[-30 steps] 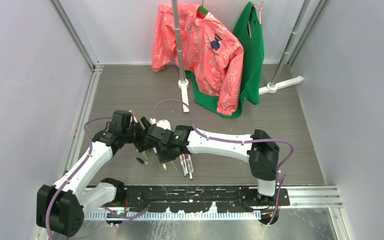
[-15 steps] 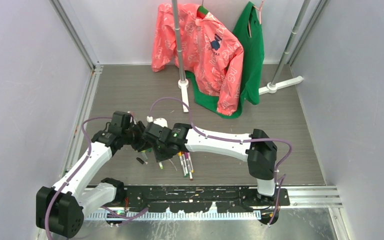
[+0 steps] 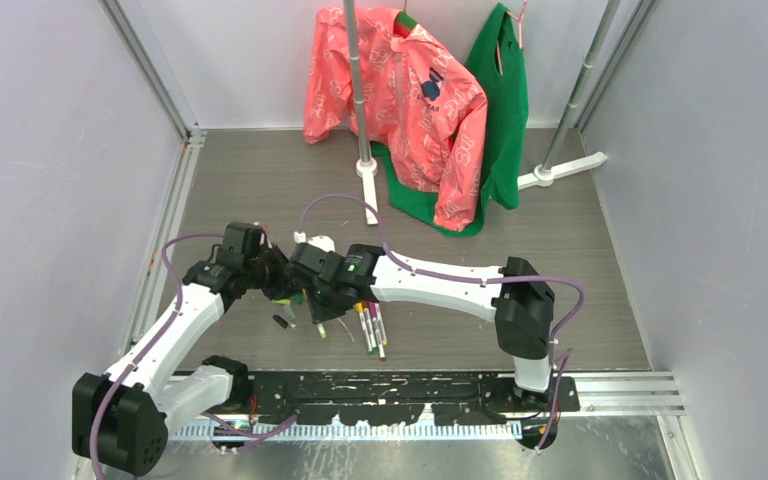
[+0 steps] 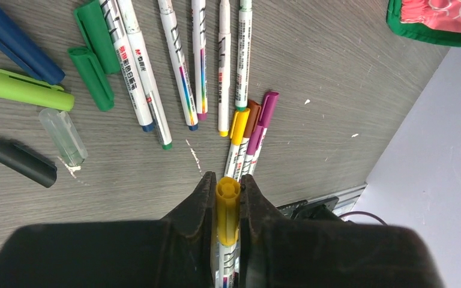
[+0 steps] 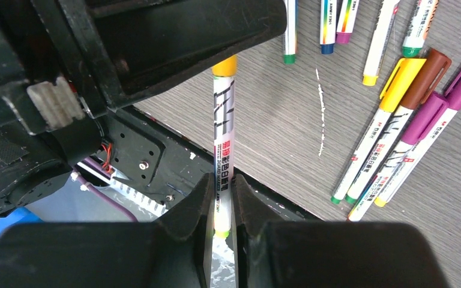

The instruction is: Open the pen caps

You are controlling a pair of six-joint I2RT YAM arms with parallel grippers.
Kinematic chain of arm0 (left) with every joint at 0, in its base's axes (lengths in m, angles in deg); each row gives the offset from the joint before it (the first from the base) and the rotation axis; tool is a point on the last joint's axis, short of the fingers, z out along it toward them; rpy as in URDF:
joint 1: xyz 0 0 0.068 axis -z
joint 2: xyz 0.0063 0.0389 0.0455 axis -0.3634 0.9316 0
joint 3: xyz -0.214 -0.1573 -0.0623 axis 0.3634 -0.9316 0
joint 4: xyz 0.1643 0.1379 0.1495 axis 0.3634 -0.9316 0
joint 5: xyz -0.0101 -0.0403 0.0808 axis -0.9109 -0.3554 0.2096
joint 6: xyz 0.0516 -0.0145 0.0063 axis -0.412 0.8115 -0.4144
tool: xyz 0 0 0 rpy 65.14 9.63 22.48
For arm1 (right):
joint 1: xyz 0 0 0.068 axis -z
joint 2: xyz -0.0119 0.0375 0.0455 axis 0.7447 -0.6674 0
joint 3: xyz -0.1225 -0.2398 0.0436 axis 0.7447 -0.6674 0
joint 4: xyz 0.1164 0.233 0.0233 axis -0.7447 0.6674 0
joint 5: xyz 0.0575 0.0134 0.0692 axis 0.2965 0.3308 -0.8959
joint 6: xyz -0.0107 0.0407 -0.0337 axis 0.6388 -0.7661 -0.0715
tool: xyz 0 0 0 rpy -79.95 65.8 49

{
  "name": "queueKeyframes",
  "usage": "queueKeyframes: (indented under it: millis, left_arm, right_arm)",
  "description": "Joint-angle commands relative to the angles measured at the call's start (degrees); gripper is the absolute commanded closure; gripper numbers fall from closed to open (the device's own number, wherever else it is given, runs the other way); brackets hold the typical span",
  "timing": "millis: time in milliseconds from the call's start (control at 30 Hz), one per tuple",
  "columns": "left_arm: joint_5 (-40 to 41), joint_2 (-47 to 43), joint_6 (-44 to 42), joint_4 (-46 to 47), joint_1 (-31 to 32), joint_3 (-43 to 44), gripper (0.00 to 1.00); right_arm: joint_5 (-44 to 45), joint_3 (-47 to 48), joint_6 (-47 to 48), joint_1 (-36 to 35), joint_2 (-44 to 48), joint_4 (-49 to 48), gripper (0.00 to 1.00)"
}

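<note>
One pen [image 5: 223, 132] with a white barrel is held in the air between both grippers. My left gripper [image 4: 227, 183] is shut on its yellow cap [image 4: 227, 207], which is still seated on the barrel. My right gripper [image 5: 221, 183] is shut on the barrel's other end, near its yellow-green tip. In the top view the two grippers [image 3: 278, 283] [image 3: 302, 287] meet nose to nose above the table. Below lie several uncapped pens [image 4: 180, 66] and four capped ones, one yellow [image 4: 238, 129], one brown [image 4: 252, 117] and two purple [image 4: 266, 108]. Several loose caps lie beside them, among them blue [image 4: 13, 43], lime [image 4: 27, 90] and black [image 4: 21, 163].
A pink jacket [image 3: 410, 110] and a green garment [image 3: 505, 110] hang from a rack at the back, its pole foot [image 3: 365, 170] on the table. Grey walls close in both sides. The black base rail [image 3: 410, 385] runs along the near edge.
My left gripper's jaws have closed onto the yellow cap. The right arm has shifted slightly left, still holding the pen.
</note>
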Motion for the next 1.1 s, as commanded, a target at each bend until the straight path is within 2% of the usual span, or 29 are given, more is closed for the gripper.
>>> queueKeyframes:
  millis: [0,167,233,500,733,800,833,867,900,1067]
  left_arm:
    - [-1.3,-2.3,1.1,2.6,0.1,1.2,1.0]
    - [-2.1,-3.6,1.7,2.0,0.1,1.9,1.0]
    - [-2.3,-3.9,1.9,1.4,0.2,2.3,1.0]
    - [-3.1,-4.8,2.7,1.3,0.2,1.7,1.0]
    - [-3.3,-5.0,3.1,0.7,0.2,1.5,1.0]
    - [-3.3,-4.9,3.5,1.0,0.2,1.4,1.0]
    - [-3.2,-4.8,3.7,1.3,0.2,1.2,1.0]
    - [-3.0,-4.9,4.0,1.7,0.2,0.9,1.0]
    - [-2.8,-4.9,4.2,2.2,0.2,0.6,1.0]
    - [0.7,-4.0,5.7,6.2,0.1,-1.8,1.0]
  right_arm:
    - [-0.1,1.2,0.4,0.2,1.4,-1.7,0.99]
    - [0.4,2.3,0.3,0.4,1.8,-2.0,0.81]
    - [0.3,2.8,0.3,0.6,1.5,-2.0,0.77]
    - [0.4,2.3,0.3,1.2,1.0,-3.7,0.7]
    - [0.2,1.2,-0.3,2.1,0.9,-5.2,0.71]
    - [0.1,0.8,-0.4,2.3,0.8,-5.4,0.77]
    - [0.2,0.5,-0.5,2.3,0.7,-5.7,0.84]
    - [0.2,0.0,-0.5,2.4,0.7,-6.2,0.94]
    - [0.2,-0.7,-0.5,2.3,0.9,-6.7,0.98]
    - [-0.1,-8.4,-1.2,2.3,3.6,-11.9,0.99]
